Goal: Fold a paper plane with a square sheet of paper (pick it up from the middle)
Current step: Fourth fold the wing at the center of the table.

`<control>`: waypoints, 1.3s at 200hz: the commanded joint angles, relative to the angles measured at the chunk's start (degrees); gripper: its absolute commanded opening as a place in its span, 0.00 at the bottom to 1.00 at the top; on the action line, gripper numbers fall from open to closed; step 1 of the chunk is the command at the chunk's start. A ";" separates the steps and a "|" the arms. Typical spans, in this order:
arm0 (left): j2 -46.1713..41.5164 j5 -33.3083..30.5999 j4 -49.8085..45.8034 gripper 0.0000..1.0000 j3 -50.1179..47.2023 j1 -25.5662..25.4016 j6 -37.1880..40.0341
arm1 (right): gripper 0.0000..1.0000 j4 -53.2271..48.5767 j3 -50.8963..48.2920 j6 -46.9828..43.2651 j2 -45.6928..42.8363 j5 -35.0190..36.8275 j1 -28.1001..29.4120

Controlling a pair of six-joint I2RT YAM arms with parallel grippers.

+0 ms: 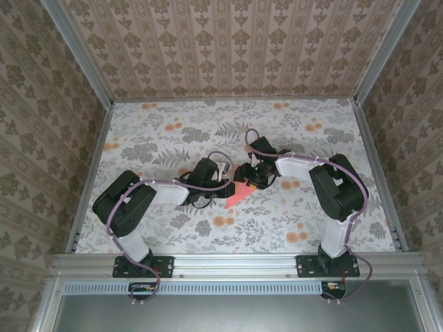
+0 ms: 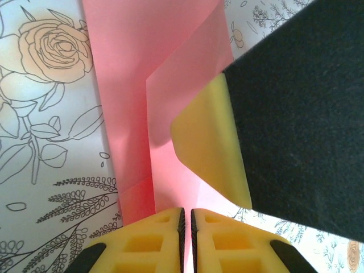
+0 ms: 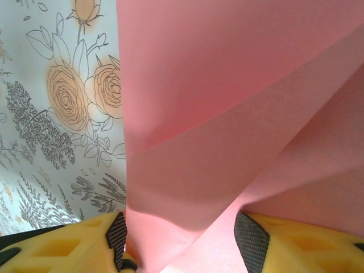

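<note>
One sheet of paper [image 1: 237, 193], salmon-pink and partly folded, lies at the middle of the flower-printed table [image 1: 159, 145], with two arms and two grippers meeting over it. The left arm [image 1: 124, 204] rises from its base at the near edge, bends at a raised elbow, and runs its forearm toward 3 o'clock. The right arm [image 1: 338, 192] mirrors it, with its forearm reaching toward 9 o'clock, so the two wrists almost meet. In the overhead view, the left wrist stands at about 10 o'clock of the sheet and the right wrist at about 1 o'clock. The left gripper [image 2: 186, 219] has its two yellow fingers drawn together to a hairline slit, and the near edge of the sheet runs down into that slit and is pinched there. One yellow-and-black finger [image 2: 207, 151] of the other arm crosses the folded flap at 3 o'clock in the left wrist view. The right gripper [image 3: 182, 239] holds its two fingers well apart, and raised folds of the sheet occupy the gap between the dark pads [image 3: 118, 233]. Whether those pads press on the paper cannot be told.
</note>
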 commanded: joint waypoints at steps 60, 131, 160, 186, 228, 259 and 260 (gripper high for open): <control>-1.54 -1.84 -2.45 0.13 -0.78 0.15 -0.74 | 0.62 -3.67 -4.38 -2.19 3.76 5.86 0.00; -2.30 -1.77 -2.36 0.12 -1.27 0.33 -0.78 | 0.50 -5.29 -3.27 -1.72 5.13 6.91 0.01; -2.86 -0.90 -1.82 0.13 -0.68 0.41 -0.91 | 0.48 -7.51 -2.54 -1.66 6.56 8.65 0.00; -4.18 0.02 -0.53 0.17 -0.32 0.68 -1.73 | 0.47 -9.05 -2.02 -1.53 7.56 9.99 0.02; -4.86 1.05 0.34 0.19 0.31 0.98 -2.30 | 0.47 -9.52 -2.00 -0.97 8.29 10.66 0.00; -3.86 2.50 2.04 0.19 0.30 0.95 -2.79 | 0.47 -9.59 -2.09 -0.68 8.47 10.84 0.00; -3.83 2.56 2.08 0.19 0.31 0.95 -2.80 | 0.47 -9.60 -2.10 -0.65 8.45 10.84 0.00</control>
